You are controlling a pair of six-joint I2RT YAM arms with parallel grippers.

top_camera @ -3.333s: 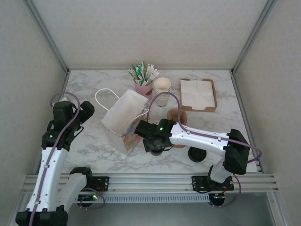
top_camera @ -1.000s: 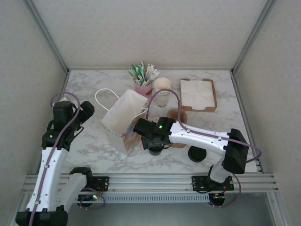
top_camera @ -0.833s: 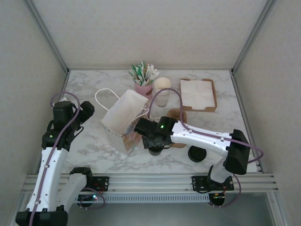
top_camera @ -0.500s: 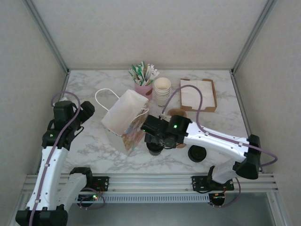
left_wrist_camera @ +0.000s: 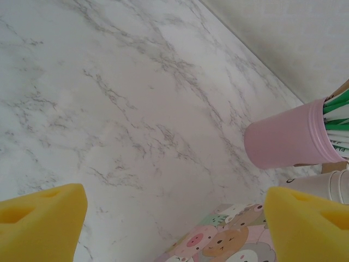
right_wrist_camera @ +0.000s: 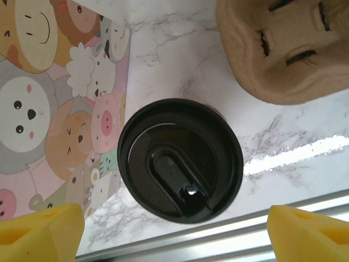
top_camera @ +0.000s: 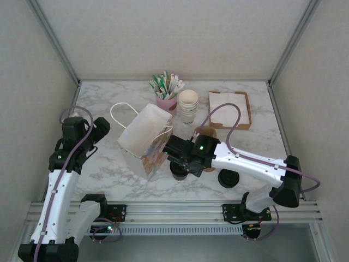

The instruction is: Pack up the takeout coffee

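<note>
Coffee (right_wrist_camera: 180, 160) lidded, standing just beside the bag (top_camera: 143, 136); pink cup (left_wrist_camera: 283, 136) holds sticks (left_wrist_camera: 338, 106). Your right gripper (right_wrist_camera: 174, 232) hangs spread over the coffee, left gripper (left_wrist_camera: 173, 221) spread above the table (left_wrist_camera: 109, 109).

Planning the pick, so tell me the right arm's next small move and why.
Probably lower the right gripper straight down around the takeout coffee. Its jaws stand open, the black lid lies between its yellow fingertips in the wrist view, and the cup stands upright beside the paper bag, not yet gripped.
</note>
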